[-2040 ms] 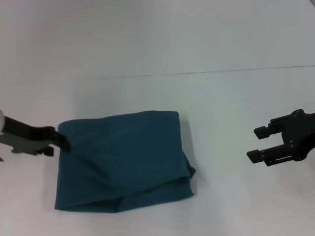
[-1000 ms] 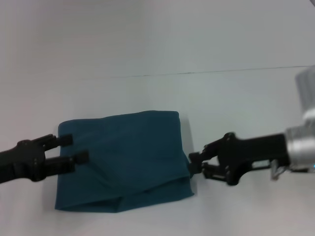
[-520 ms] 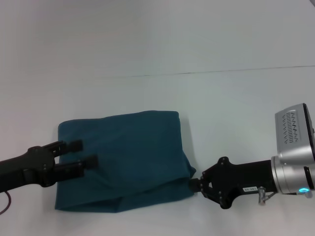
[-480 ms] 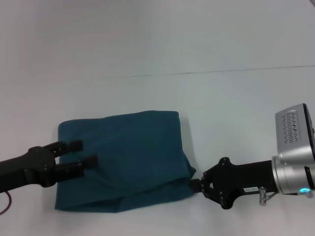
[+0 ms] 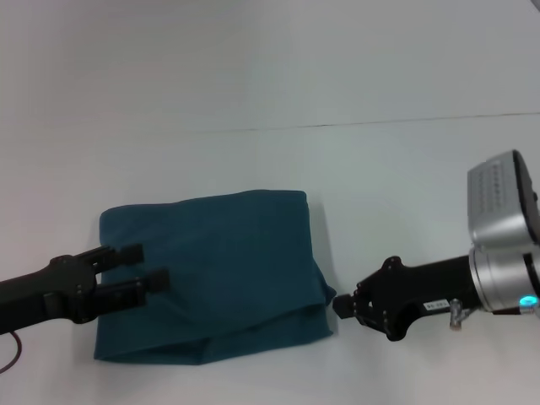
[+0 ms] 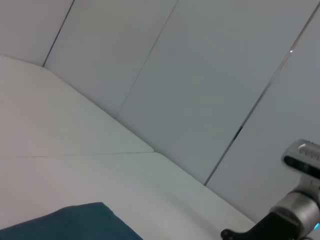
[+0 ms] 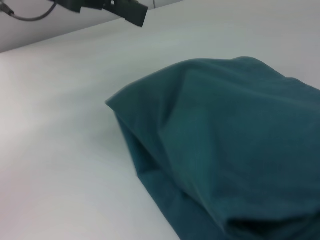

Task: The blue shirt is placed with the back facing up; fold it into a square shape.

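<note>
A pale, plain table (image 5: pixel 253 76) runs back past a thin seam line, with more table behind it. On the table, toward the near middle, lies the blue shirt (image 5: pixel 215 274), folded into a rough rectangle with a loose flap along its near edge. At the shirt's 9 o'clock, the left gripper (image 5: pixel 135 266) hovers over the fabric, its fingers spread apart. At 4 o'clock, the right gripper (image 5: pixel 343 305) sits just beside the shirt's corner, fingers drawn together with nothing visibly between them.
</note>
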You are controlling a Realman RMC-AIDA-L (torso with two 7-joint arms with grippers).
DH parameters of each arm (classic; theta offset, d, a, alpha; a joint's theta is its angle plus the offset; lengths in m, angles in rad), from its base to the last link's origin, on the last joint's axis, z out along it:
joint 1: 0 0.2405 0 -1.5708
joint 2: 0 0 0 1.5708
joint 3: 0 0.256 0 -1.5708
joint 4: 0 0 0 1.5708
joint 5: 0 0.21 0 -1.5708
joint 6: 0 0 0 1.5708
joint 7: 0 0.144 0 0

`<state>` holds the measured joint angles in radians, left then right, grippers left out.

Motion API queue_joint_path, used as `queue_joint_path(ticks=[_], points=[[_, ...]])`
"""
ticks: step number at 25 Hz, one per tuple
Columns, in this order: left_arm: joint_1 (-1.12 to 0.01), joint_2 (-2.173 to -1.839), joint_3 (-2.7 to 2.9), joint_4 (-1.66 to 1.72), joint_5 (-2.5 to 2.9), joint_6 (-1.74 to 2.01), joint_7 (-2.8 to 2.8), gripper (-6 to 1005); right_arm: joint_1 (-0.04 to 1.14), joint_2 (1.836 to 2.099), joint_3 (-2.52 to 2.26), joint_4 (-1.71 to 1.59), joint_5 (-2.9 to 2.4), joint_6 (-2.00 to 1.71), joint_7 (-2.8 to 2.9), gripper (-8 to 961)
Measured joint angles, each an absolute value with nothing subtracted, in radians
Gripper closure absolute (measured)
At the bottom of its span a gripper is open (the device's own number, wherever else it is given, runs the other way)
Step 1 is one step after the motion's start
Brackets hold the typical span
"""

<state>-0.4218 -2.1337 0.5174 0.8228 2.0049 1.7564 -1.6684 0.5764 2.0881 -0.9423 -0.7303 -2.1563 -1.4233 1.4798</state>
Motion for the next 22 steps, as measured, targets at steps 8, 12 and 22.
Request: queue_joint_path(ticks=[8, 12, 22], points=[[-0.418, -2.134, 0.519, 0.815, 2.009, 1.757, -1.668, 96, 0.549, 2.09, -0.93, -0.966, -2.083, -1.622, 1.617, 949], [-0.421, -2.133, 0.519, 0.812, 2.01, 1.753, -1.667, 95, 0.58, 2.098, -0.957, -0.917, -2.049, -1.539, 1.608, 948], [-0.43, -2.129, 0.523, 0.802, 2.01, 1.751, -1.667, 94, 0.685, 2.1, -1.208, -0.605, -2.022, -1.178, 1.578, 945]])
